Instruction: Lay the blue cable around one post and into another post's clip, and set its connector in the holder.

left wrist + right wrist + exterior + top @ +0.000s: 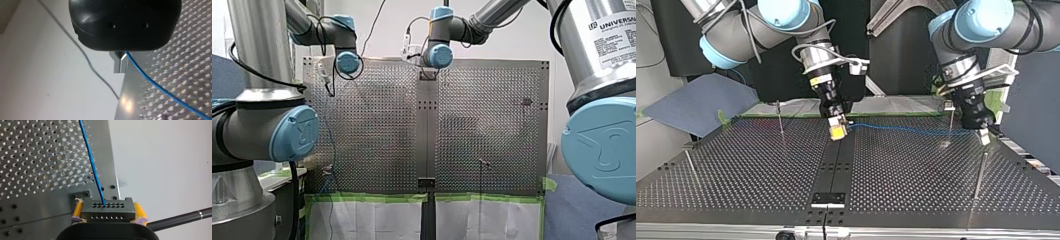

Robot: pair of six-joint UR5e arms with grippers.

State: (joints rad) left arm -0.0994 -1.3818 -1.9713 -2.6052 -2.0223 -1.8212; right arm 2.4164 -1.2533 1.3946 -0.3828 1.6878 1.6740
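My right gripper [108, 205] is shut on the dark grey connector [107, 214], whose ends sit between its yellow pads [78, 208]. The blue cable [92, 165] leaves the connector's face and runs out over the perforated plate. In the top view this gripper [837, 131] hangs just above the plate's centre strip at the far side. From there the cable [906, 130] stretches to my left gripper [983, 137] at that view's right. In the left wrist view the metal fingers [119, 63] are shut on the cable [160, 87].
Thin posts stand on the plate in the top view: two at the left [780, 117] [691, 165] and two at the right [951, 116] [980, 172]. A small black holder [828, 198] sits on the centre strip at the near edge. Green tape [372, 197] lines one plate edge.
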